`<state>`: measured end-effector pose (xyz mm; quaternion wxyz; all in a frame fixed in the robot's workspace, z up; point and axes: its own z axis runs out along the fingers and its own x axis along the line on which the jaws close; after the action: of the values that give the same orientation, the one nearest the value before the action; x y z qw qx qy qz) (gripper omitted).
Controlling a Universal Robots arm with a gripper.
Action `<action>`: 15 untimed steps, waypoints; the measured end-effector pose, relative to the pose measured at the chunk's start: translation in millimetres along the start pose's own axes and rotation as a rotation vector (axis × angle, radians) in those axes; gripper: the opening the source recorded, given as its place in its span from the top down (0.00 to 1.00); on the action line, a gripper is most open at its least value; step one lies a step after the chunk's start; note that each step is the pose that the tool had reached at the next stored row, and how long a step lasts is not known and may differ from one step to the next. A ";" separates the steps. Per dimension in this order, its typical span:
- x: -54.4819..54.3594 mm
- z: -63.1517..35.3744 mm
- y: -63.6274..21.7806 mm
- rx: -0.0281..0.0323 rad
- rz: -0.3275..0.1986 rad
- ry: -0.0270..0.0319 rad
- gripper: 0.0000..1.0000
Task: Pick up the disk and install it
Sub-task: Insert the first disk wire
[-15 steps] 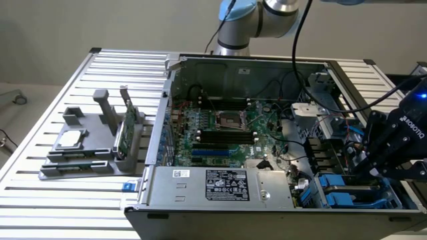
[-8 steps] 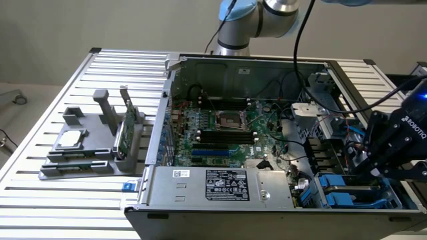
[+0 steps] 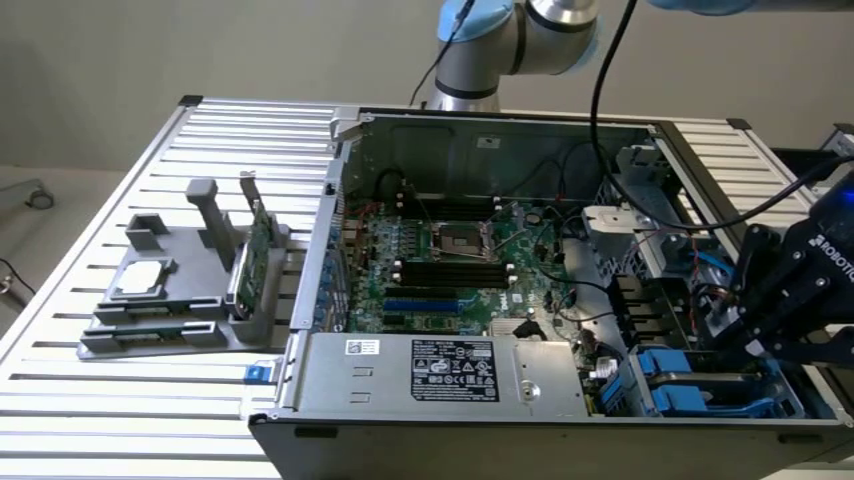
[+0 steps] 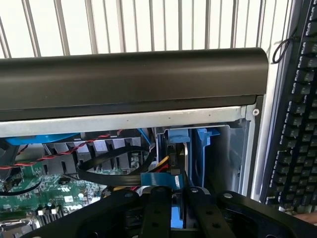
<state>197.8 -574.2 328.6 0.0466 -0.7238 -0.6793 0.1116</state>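
1. An open desktop computer case (image 3: 534, 300) lies on its side on a slatted aluminium table (image 3: 160, 390), motherboard (image 3: 454, 265) facing up.
2. Behind the table stands a plain grey wall (image 3: 267, 50). A strip of pale floor with a small caster (image 3: 40, 198) shows at the exterior view's left.
3. The power supply (image 3: 441, 370), with its printed label, fills the case's near edge.
4. A grey plastic holder (image 3: 174, 300) sits on the table at the exterior view's left, well apart from the arm. A small flat silver processor chip (image 3: 140, 280) lies on it, and a thin green circuit card (image 3: 254, 255) stands upright in it.
5. The gripper (image 3: 781, 335) hangs over the drive bay, in the case's near corner at the exterior view's right, just beside blue drive brackets (image 3: 674, 385).
6. In the wrist view the gripper (image 4: 178, 193) is clenched narrowly on a cable's connector. The blue connector is seen at the black fingers (image 4: 156, 208).
7. Ahead of it in the bay sit a blue bracket (image 4: 200, 148) and yellow and red wires (image 4: 162, 161).
8. A black keyboard (image 4: 297, 124) lies on the table just outside the case's wall.
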 end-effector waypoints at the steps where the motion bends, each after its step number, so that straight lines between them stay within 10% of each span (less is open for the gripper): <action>1: -1.1 0.4 0.1 0.0003 0.000 -0.0002 0.84; 15: -2.2 6.7 1.4 0.0011 0.000 -0.0007 0.84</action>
<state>197.6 -577.1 322.0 0.0468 -0.7239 -0.6791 0.1123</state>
